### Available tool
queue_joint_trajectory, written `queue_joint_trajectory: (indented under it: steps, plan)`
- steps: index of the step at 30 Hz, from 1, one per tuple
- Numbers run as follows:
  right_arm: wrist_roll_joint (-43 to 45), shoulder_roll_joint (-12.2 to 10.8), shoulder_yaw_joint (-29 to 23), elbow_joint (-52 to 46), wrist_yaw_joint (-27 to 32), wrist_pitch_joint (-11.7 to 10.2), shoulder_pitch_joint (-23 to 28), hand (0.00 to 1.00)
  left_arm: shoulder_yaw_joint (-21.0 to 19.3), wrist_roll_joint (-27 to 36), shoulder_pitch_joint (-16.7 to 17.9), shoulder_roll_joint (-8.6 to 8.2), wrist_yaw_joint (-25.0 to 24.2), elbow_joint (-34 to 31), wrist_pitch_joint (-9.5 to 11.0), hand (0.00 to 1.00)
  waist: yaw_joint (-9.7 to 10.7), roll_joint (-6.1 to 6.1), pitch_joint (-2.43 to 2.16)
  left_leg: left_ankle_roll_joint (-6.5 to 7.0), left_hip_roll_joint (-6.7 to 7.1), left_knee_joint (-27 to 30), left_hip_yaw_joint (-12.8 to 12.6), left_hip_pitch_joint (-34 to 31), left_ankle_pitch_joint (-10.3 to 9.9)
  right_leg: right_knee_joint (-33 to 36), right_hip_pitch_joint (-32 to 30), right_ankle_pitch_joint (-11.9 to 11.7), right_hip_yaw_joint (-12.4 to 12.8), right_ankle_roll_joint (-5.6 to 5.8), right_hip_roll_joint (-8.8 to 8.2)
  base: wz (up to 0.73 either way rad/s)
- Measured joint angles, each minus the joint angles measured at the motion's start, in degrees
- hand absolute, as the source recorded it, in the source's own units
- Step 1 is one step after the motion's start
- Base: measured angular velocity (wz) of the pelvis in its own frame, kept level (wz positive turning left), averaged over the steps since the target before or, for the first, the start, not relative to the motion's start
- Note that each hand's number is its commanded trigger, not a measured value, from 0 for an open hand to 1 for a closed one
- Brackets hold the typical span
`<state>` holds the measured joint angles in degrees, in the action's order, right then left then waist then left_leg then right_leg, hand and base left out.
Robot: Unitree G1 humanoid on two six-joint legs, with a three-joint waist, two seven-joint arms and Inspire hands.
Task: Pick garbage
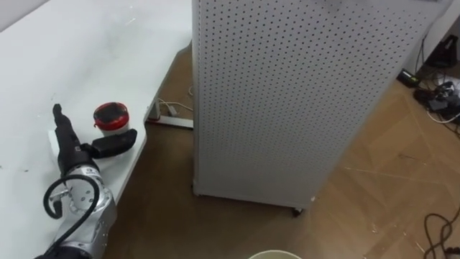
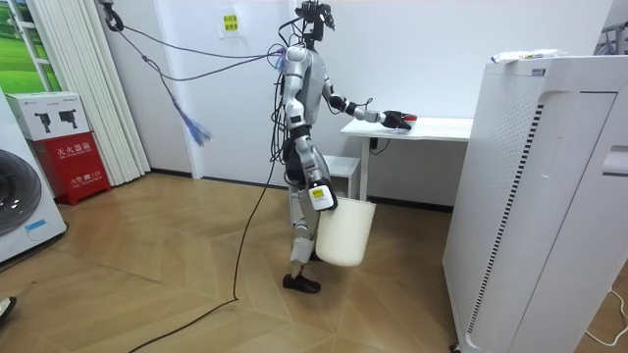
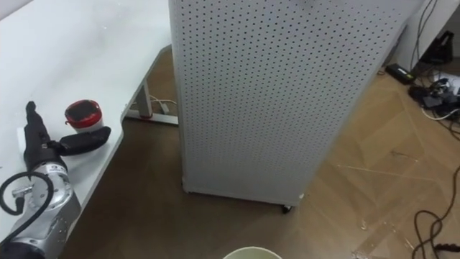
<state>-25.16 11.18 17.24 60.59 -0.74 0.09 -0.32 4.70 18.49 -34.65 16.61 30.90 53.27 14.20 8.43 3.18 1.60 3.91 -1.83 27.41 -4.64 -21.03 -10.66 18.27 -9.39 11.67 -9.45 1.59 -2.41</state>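
Note:
A small cup with a red lid [image 1: 111, 116] stands near the white table's [image 1: 79, 50] right edge. My left hand [image 1: 80, 150] lies open on the table just in front of the cup, with its fingers stretched along the cup's left and the thumb reaching below it, close to the cup. In the room view I stand at the table's end with the left arm held out over it. My right hand [image 2: 319, 197] hangs at my hip, shut on the rim of a white bin [image 2: 345, 233] carried off the floor. The bin's rim [image 1: 274, 254] shows at the bottom edge.
A tall white perforated cabinet on castors [image 1: 287, 93] stands close to the table's right, with a strip of wooden floor between them. A power strip [image 1: 172, 119] lies under the table. Cables and plugs [image 1: 438, 93] lie on the floor at the far right.

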Motion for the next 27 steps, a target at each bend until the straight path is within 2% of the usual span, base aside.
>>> queue_joint_trajectory:
  steps: [8, 9, 10, 11, 12, 18, 22, 27]
  plan:
    - [-1.36, 0.4, 0.73, 0.32, 0.6, -0.1, -0.41, 1.0, -0.06, 0.07, -2.98, 1.28, 1.62, 4.41, 0.08, 0.0, 1.21, 0.49, 0.24, 0.19, -0.23, -0.1, -1.68, -0.72, 0.15, 2.57, -2.72, 0.33, 1.59, 0.1, -0.3, -0.11]
    - [-1.38, 0.39, 0.76, 0.55, 0.91, -0.07, -0.37, 1.0, -0.06, 0.09, -3.91, 1.26, 2.18, 5.21, 0.11, 0.2, 1.45, 0.73, 0.39, 0.2, -0.21, -0.2, -1.68, -0.77, 0.32, 2.64, -2.84, 0.33, 1.54, 0.1, -0.35, 0.0]
    - [-1.47, 0.39, 0.76, 0.77, 1.28, -0.08, -0.36, 1.0, -0.09, 0.09, -4.39, 1.37, 2.53, 5.63, 0.14, 0.62, 1.85, 1.03, 0.49, 0.2, -0.22, -0.15, -1.67, -0.77, 0.33, 2.79, -2.87, 0.34, 1.52, 0.09, -0.36, 0.0]
    - [-1.57, 0.39, 0.76, 0.78, 1.42, -0.09, -0.37, 1.0, -0.09, 0.09, -4.48, 1.53, 2.62, 5.94, 0.18, 0.84, 2.11, 1.15, 0.48, 0.2, -0.22, -0.13, -1.67, -0.77, 0.33, 2.83, -2.88, 0.34, 1.52, 0.08, -0.36, 0.0]
    - [-1.62, 0.39, 0.75, 0.77, 1.76, -0.22, -0.36, 1.0, -0.09, 0.09, -4.56, 1.91, 2.73, 6.16, 0.39, 1.0, 2.49, 1.39, 0.49, 0.2, -0.26, -0.1, -1.68, -0.78, 0.33, 2.84, -2.9, 0.35, 1.52, 0.06, -0.34, 0.0]
    - [-1.62, 0.56, 0.75, 1.88, 3.81, -0.49, -0.37, 1.0, -0.6, 0.29, -4.64, 3.2, 4.03, 6.41, 1.33, 1.0, 2.53, 2.11, 0.4, 0.2, -0.33, 0.0, -1.63, -0.89, 0.33, 2.83, -2.93, 0.36, 1.48, 0.04, -0.3, 0.0]
    - [-2.89, 0.95, 1.81, 1.77, 4.46, -0.74, -0.32, 1.0, -0.71, 5.84, -5.81, 5.31, 4.25, 7.1, 1.53, 1.0, 2.57, 2.12, 0.38, 0.22, -0.41, 0.39, -1.38, -1.85, 0.33, 2.68, -3.54, 0.25, 1.46, 0.08, -0.13, 0.0]
    - [-6.29, 1.39, 2.96, 1.79, 5.02, -1.3, -0.09, 1.0, -0.49, 10.63, -6.26, 5.63, 4.64, 7.57, 2.45, 1.0, 2.93, 2.12, 0.39, 0.41, -0.2, 0.35, -1.4, -1.86, 0.27, 2.43, -3.31, 0.14, 1.45, 0.21, -0.28, 0.01]
